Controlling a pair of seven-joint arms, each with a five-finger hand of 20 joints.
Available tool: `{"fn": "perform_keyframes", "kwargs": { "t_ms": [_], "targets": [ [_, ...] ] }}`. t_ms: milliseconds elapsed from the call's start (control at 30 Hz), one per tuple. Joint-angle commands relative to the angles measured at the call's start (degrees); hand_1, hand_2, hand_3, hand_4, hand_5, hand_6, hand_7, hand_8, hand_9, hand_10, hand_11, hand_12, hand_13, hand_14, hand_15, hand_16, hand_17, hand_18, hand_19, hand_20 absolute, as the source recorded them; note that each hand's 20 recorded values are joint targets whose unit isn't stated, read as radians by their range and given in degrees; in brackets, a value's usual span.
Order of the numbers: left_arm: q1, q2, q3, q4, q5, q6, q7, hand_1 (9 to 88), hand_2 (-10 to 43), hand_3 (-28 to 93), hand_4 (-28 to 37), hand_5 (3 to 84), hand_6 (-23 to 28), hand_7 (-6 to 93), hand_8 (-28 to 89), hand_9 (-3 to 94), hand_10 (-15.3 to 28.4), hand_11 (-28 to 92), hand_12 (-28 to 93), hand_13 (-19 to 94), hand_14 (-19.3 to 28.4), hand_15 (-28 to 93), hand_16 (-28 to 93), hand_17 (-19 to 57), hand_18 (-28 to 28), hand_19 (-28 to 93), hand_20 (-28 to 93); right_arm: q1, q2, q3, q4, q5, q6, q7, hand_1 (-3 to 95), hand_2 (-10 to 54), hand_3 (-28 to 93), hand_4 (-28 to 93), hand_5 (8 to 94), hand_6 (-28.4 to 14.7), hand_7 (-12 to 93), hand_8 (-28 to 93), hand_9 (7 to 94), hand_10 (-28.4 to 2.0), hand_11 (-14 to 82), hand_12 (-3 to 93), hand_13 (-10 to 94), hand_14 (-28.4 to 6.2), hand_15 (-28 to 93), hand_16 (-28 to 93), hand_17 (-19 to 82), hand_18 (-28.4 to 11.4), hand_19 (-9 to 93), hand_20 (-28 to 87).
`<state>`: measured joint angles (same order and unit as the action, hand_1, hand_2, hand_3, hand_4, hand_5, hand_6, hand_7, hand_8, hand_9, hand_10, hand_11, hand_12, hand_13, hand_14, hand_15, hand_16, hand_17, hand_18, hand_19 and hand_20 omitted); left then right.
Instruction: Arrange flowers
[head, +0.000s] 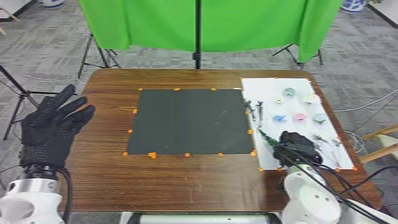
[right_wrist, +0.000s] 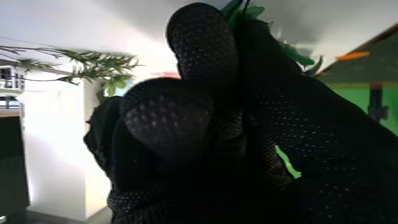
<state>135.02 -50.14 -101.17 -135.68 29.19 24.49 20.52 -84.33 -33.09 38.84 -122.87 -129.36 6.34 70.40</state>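
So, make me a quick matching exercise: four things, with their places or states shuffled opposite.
1. Left hand
2. Right hand
3. Pink flower
4. Dark mat

A. Beside a blue flower on the white sheet
B. Curled round a green sprig
C. In the middle of the table
D. Open, at the table's left edge

Pairs: 1-D, 2-B, 3-A, 4-C

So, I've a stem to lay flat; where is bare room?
The dark grey square sheet is bare, as is the brown wood between it and the table's near edge. The white sheet on the right is crowded: small pastel flowers, green sprigs and, over its near part, the black-gloved right hand.
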Motion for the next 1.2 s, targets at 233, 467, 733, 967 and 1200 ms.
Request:
{"fn": "perform_keyframes", "kwargs": {
  "t_ms": [233,467,733,967,1200],
  "targets": [
    [1.0,0.25,-0.62,-0.45,-0.05,0.37,0.61,20.8,11.1,76,-28.3,35.2,9.8,13.0,-9,30.0,20.1,28,10,24,27.3,55,-11,-8.0,24.6,62,9,1.1,2.8,2.0,-3.4,-7.5,5.4,3.7,53.2,-9.5,77,-23,83.3,-4.6,29,22,90.4,-12.6,37.2,23.3,85,-7.0,69,19,58,-19.0,93,51],
    [1.5,0.23,-1.29,-0.96,-0.01,0.70,0.76,20.8,11.0,76,-28.3,35.2,9.8,13.1,-9,30.0,20.1,28,10,24,27.4,55,-11,-8.0,24.6,62,9,4.6,1.4,2.4,-5.2,-7.2,4.6,1.1,53.2,-9.5,77,-22,84.2,-5.1,28,23,91.0,-12.8,37.5,22.7,86,-7.1,69,19,58,-19.2,93,52],
    [1.0,0.37,-2.33,-1.68,0.98,0.72,-1.06,20.7,11.1,76,-28.3,35.3,9.8,13.0,-9,30.0,20.1,28,10,24,27.4,55,-11,-8.0,24.6,63,9,17.2,-5.1,-5.0,-3.5,0.5,2.3,-5.2,53.1,-9.5,77,-22,84.7,-5.3,27,23,91.1,-12.6,37.7,22.6,86,-7.1,69,20,59,-19.2,93,53],
    [-0.4,1.42,-1.91,-1.87,1.29,1.42,-1.41,20.7,11.0,76,-28.3,35.3,9.8,13.0,-9,30.0,20.1,28,10,24,27.4,55,-11,-7.9,24.7,63,9,29.8,-16.3,-13.6,3.6,8.1,-0.7,-11.9,53.0,-9.5,77,-22,84.8,-5.2,26,24,91.2,-12.6,37.6,22.5,86,-7.1,69,20,59,-19.2,93,53],
    [-1.9,3.04,-1.93,-2.30,1.83,1.06,-1.69,20.7,11.0,76,-28.3,35.3,9.8,13.1,-9,30.0,20.1,28,10,24,27.4,55,-11,-7.8,24.7,63,9,36.2,-27.3,-20.0,11.2,12.3,-5.5,-16.1,52.8,-9.5,77,-21,85.1,-5.3,26,24,91.3,-12.5,37.9,22.3,86,-7.1,69,20,59,-19.2,93,53]
  ]
}}
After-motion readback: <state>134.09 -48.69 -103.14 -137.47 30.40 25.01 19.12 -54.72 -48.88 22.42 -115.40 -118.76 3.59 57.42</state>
